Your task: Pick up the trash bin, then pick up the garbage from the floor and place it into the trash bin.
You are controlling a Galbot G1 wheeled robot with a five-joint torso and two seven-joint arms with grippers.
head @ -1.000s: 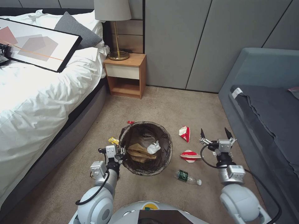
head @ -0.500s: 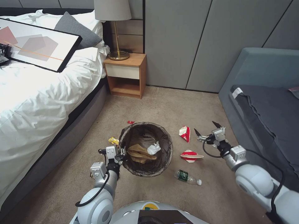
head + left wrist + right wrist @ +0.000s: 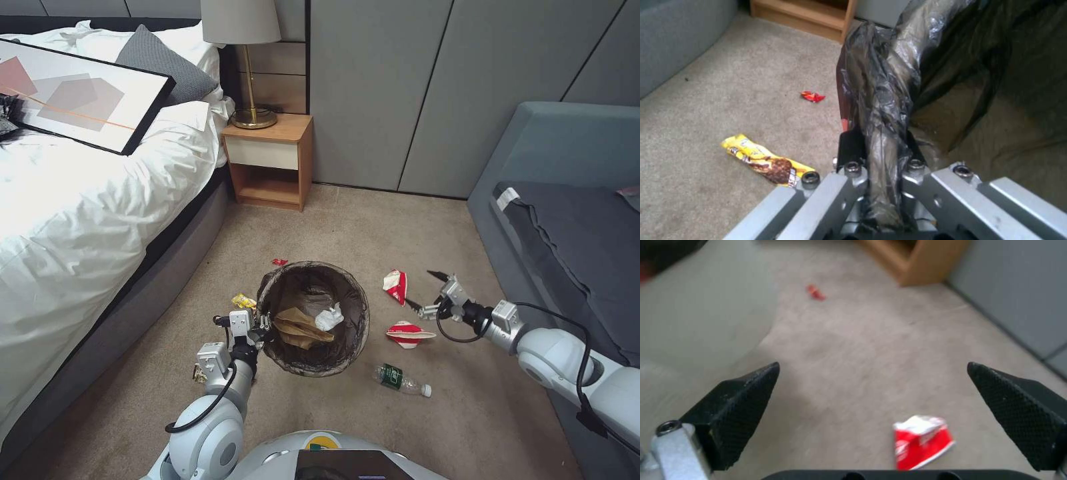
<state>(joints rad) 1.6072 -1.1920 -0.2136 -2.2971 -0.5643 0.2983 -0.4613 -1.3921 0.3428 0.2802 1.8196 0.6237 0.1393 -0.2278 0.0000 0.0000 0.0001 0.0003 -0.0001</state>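
1. The trash bin (image 3: 313,319) is held up off the carpet between the bed and the sofa. The left gripper (image 3: 257,328) is clamped on its left rim, pinching the dark bag liner (image 3: 882,110) folded over the edge.
2. Inside the bin lie a tan folded paper (image 3: 299,328) and a crumpled white tissue (image 3: 329,317). I'd judge the load as very light; the thin rim and slick liner are the weak spot of that hold.
3. The right gripper (image 3: 427,292) hangs well above the floor with its fingers spread wide, some way above a crushed red-and-white cup (image 3: 395,287).
4. That cup looks light and already flattened, so it should give under the pads; a pinch across its middle seems safest.
5. A second crushed cup (image 3: 407,333) and a small bottle (image 3: 401,380) lie nearer the robot. The bottle is round and probably slippery.
6. A yellow wrapper (image 3: 766,164) and a red scrap (image 3: 813,96) sit by the bin's left side; the scrap may be foil, but I can't tell.
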